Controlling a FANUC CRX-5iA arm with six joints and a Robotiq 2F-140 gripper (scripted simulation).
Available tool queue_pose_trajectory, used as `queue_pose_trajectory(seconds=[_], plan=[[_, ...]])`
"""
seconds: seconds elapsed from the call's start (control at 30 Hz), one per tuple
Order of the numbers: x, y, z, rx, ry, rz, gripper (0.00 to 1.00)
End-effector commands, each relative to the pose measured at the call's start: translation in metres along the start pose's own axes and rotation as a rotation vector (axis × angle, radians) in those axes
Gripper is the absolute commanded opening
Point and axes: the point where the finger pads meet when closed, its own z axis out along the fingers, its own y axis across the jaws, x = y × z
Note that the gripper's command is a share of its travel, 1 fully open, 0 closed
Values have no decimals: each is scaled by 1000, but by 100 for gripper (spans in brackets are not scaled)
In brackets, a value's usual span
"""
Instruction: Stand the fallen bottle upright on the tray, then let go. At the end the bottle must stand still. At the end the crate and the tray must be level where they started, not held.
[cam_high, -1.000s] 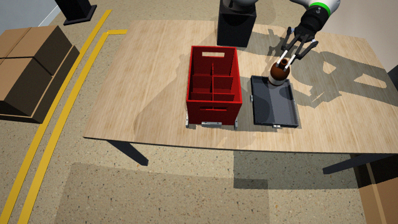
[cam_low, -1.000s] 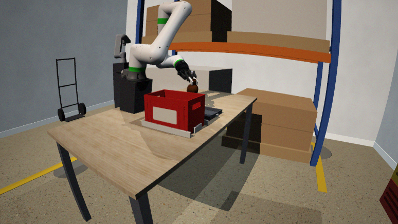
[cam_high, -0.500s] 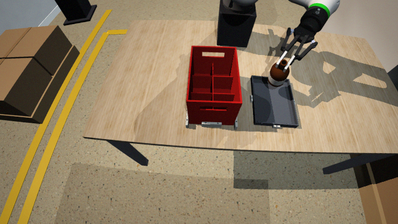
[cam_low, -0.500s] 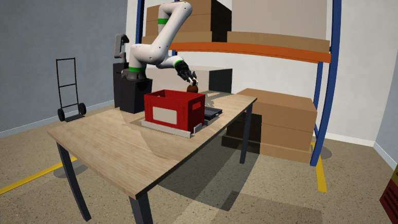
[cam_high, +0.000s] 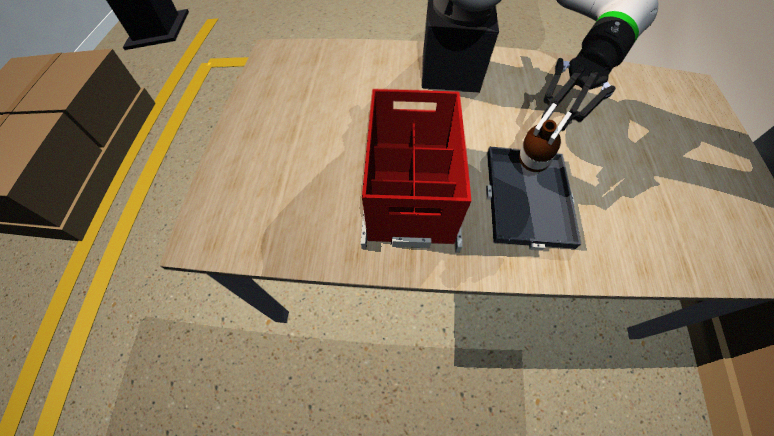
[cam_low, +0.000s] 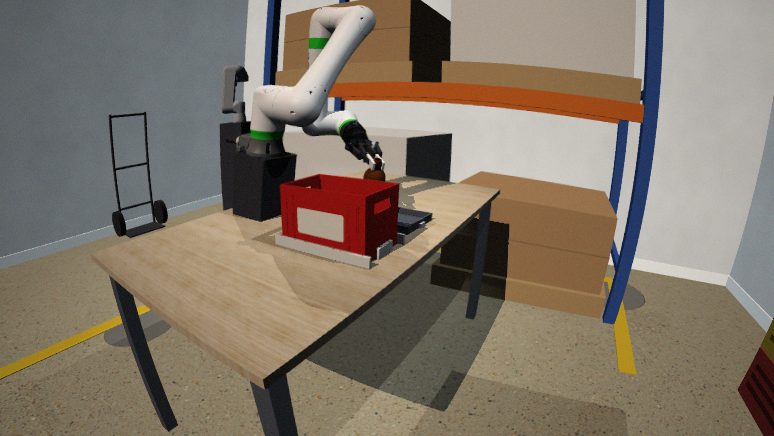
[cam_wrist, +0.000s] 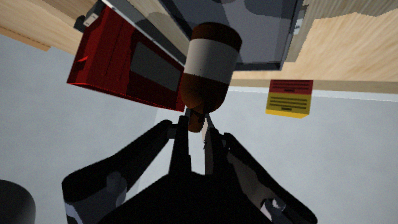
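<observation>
The black two-fingered hand (cam_high: 551, 131) was pinched on the neck of the brown glass bottle with a plain white label band (cam_high: 539, 149). No writing could be read on that band in any view. The bottle stood roughly upright at the far end of the shallow dark grey rectangular tray (cam_high: 569, 216); whether its base touched the tray floor could not be told from the pictures.

In the wrist view the white-tipped fingers closed on either side of the bottle's neck, with the label band and base (cam_wrist: 212, 60) pointing away from the camera toward the tray (cam_wrist: 287, 30).

The red plastic crate with inner dividers (cam_high: 414, 211) sat just beside the tray on the pale wooden bench (cam_high: 303, 162) — apart from it, level, with small grey brackets at its near corners. A light rectangular panel on the crate's side (cam_low: 322, 224) carried no legible text.

A red-and-yellow placard (cam_wrist: 290, 98) showed in the wrist view — lines of print on it, too blurred to read.
</observation>
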Motion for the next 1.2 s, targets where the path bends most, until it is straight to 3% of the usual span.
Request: queue_pose_trajectory(seconds=[0.0, 1.17], plan=[[2, 0, 1, 0, 0, 0, 0], [35, 0, 13, 0, 0, 0, 0]])
